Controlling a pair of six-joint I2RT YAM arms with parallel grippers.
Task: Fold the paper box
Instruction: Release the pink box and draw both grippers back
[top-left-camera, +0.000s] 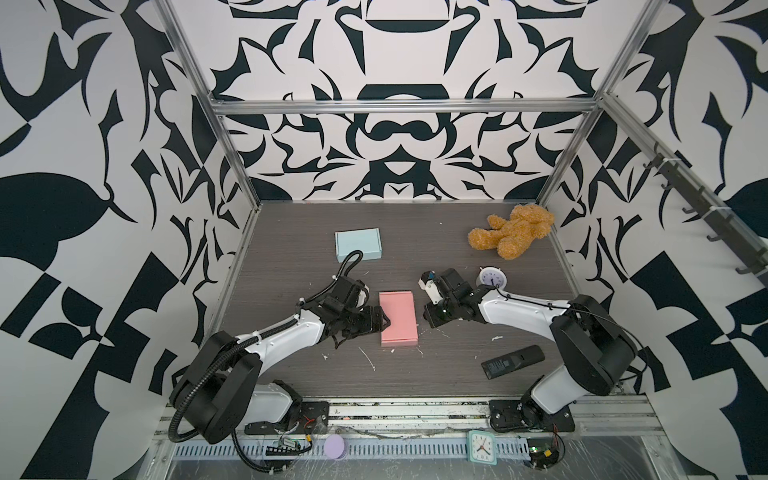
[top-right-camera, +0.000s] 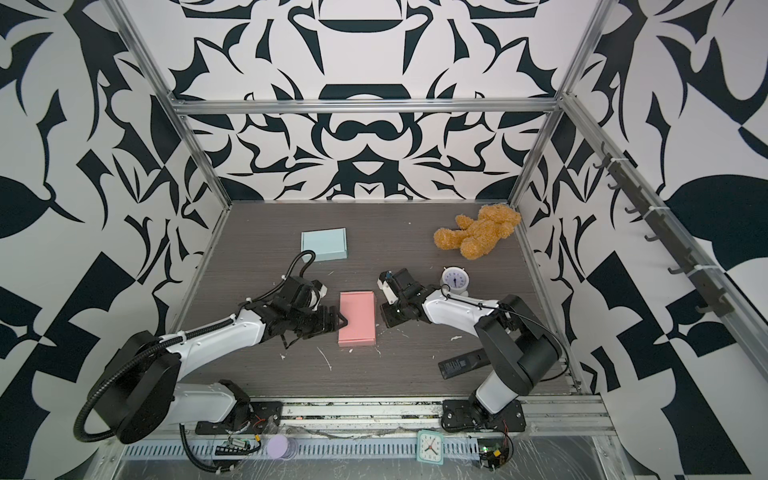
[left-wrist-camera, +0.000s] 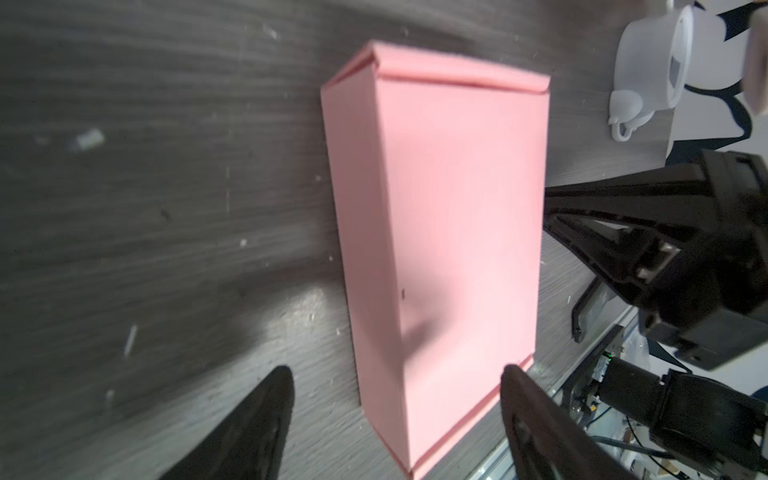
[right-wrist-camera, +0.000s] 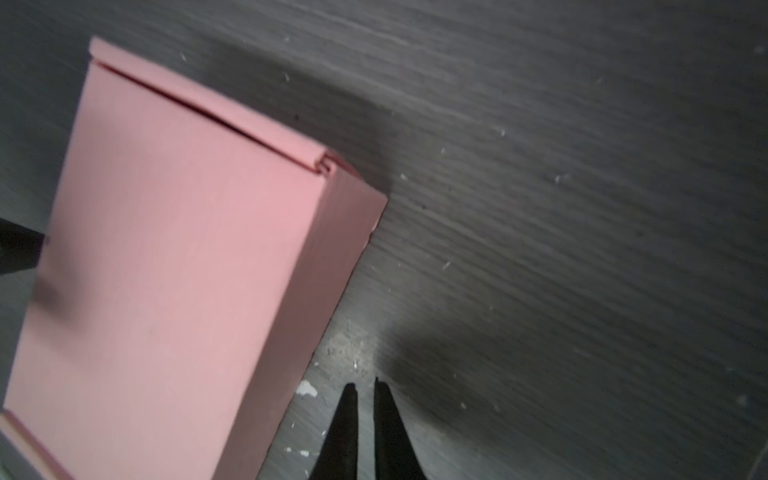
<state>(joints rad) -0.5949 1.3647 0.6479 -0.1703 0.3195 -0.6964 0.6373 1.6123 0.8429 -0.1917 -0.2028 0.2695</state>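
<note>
Left wrist view: closed pink paper box in front of wide-spread left claw, one tip over its edge | right claw almost pressed together, empty, beside box.

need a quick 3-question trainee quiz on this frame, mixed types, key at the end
1. True or false: the right gripper grips the pink box.
2. Which gripper's jaws stand wide apart? A) left gripper B) right gripper C) neither
3. Name the toy lying near the table's far right corner.
Key: 1 false, it is shut beside the box, not on it; 2 A; 3 teddy bear.
</note>
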